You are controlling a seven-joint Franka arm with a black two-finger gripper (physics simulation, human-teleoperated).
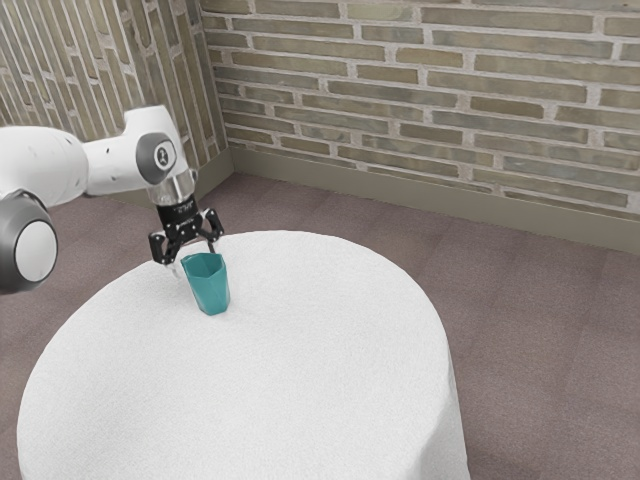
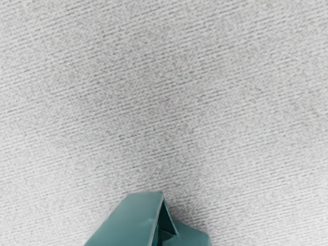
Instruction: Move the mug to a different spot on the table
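End effector (image 1: 187,252) black, pointing down, hanging just over the mug (image 1: 207,283). Fingers (image 1: 213,238) spread wide, one on each side above the mug's rim. Neither finger seen pressing the mug's wall; nothing gripped. Fingertips sit at about rim height, or slightly above it.

Mug: teal, faceted, wider at the rim than at the base. Stands upright on the bench (image 1: 320,380), mouth open to the top. Its spot is on the far part of the bench top, toward the exterior view's left and not far from the edge there. Handle not made out in the exterior view.

Bench: round, draped to the floor in a white, finely ribbed cloth.

Arm (image 1: 60,165): white with grey joints, coming in from the exterior view's left, last link bent down toward the mug.

Wrist view: a teal piece of the mug (image 2: 146,223) directly under the hand, angular, with a darker fold inside it. Which part of the mug this is cannot be told. Ribbed white cloth of the bench (image 2: 164,92) beyond it.

Surroundings: brick wall (image 1: 420,90) behind in tan and grey, meeting a second wall at a corner behind the arm. Brownish floor (image 1: 540,320) around the bench.
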